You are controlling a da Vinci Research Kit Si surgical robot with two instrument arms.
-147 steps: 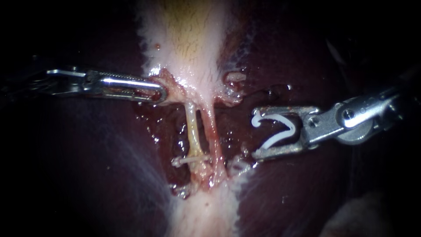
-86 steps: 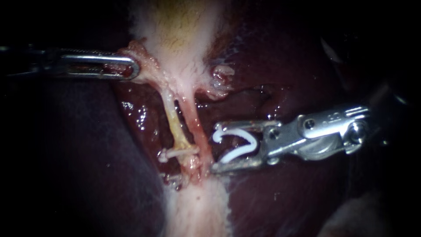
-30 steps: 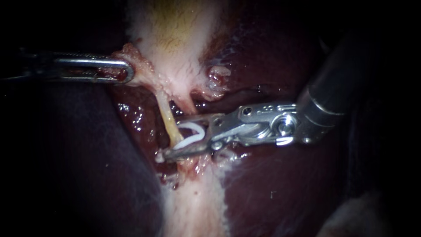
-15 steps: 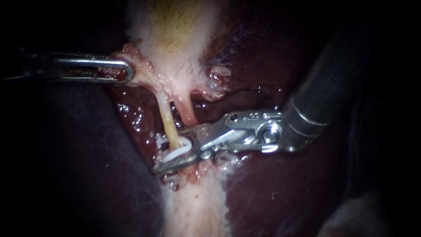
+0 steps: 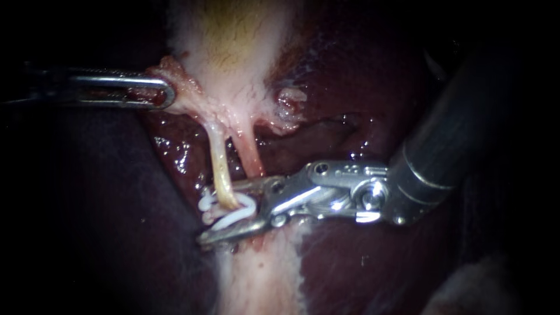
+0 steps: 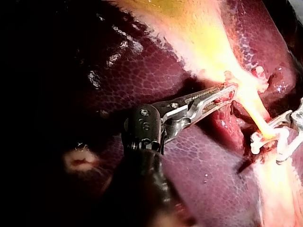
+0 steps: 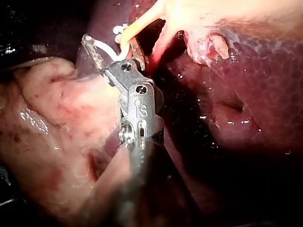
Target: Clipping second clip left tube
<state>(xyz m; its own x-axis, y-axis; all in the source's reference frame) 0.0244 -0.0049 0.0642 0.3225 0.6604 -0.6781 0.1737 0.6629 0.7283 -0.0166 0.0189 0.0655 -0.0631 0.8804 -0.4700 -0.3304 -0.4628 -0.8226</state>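
Note:
My left instrument [image 5: 166, 93] is shut on a tag of tissue at the neck of the pale gallbladder [image 5: 233, 52] and holds it out to the left. Two tubes run down from there: the yellowish left tube [image 5: 219, 166] and the pink right tube [image 5: 251, 157]. My right instrument [image 5: 219, 213] reaches in from the right, its jaws narrowed on a white clip [image 5: 239, 213] that straddles the left tube low down. Another white clip [image 5: 205, 205] sits on that tube just beside it. The right wrist view shows the held clip [image 7: 106, 52] hooked around the tube [image 7: 137, 23].
Dark liver [image 5: 361, 274] lies on both sides of the pale strip of tissue [image 5: 256, 280]. Raw, wet tissue [image 5: 181, 157] surrounds the tubes. A frayed tag [image 5: 289, 99] sits to the right of the gallbladder neck. The right instrument's thick shaft [image 5: 455, 134] crosses the upper right.
The right instrument has come in from the right, carried its clip across the right tube and around the left tube, and its jaws have narrowed. The left instrument pulled the neck tissue leftward early, then held.

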